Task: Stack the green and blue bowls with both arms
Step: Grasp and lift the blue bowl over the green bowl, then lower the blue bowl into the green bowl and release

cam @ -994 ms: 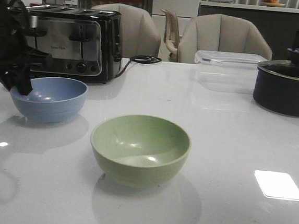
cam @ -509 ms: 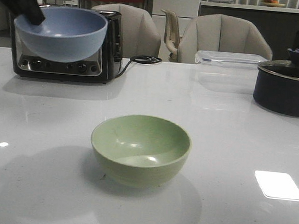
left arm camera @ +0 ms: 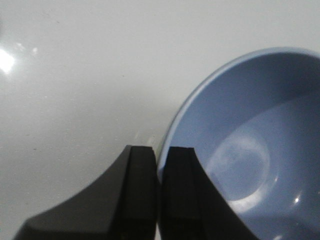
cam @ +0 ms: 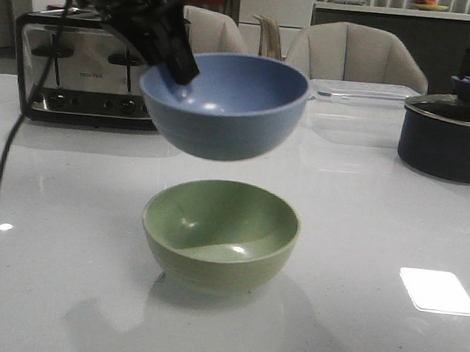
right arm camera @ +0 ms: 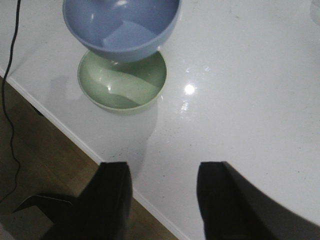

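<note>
left hand (cam: 177, 62) clamped on blue bowl (cam: 225, 103) rim, held above green bowl (cam: 220, 234) on counter (cam: 379, 222) (right hand (right arm camera: 162, 192) fingers apart)

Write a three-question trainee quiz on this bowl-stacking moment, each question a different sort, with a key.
1. True or false: the blue bowl rests inside the green bowl.
2. Which tool grips the blue bowl's rim? A) left tool B) right tool C) neither
3. Fill in: behind the bowls on the robot's left stands a silver ____.

Key
1. False; it hangs above the green bowl, not touching.
2. A; the right tool is open, holding nothing.
3. toaster.
</note>
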Tool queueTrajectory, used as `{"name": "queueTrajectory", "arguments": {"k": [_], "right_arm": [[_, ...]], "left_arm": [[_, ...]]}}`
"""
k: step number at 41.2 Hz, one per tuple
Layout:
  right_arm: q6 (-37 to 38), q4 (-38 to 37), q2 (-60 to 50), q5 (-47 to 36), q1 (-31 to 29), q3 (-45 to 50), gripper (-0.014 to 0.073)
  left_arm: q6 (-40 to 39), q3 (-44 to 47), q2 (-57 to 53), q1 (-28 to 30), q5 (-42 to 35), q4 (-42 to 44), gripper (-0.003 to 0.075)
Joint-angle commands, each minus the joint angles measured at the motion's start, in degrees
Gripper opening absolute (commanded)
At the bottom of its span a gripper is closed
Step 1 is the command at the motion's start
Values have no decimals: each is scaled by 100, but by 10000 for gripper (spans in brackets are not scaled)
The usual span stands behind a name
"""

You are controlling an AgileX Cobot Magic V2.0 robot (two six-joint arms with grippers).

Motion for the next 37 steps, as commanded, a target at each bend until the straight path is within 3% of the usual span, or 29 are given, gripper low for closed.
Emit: {"name": "queueTrajectory", "arguments": {"k": [1, 17, 19, 26, 28, 37], "right_arm": [[2, 19, -17, -362, -9, -150, 421], [2, 19, -17, -362, -9, -150, 421], [2, 19, -17, -362, -9, -150, 421], [2, 19, -17, -362, -9, -150, 421], [2, 19, -17, -362, -9, -150, 421], [2, 19, -17, -362, -9, -150, 421]], "left_arm": [[7, -158, -56, -169, -274, -143, 99], [7, -158, 560, -241, -46, -127, 109], [7, -158, 560, -241, -32, -127, 145], [7, -209, 560, -241, 89, -127, 408], [7, -240, 495, -241, 100, -127, 450], [132, -240, -372, -241, 74, -127, 457]]}}
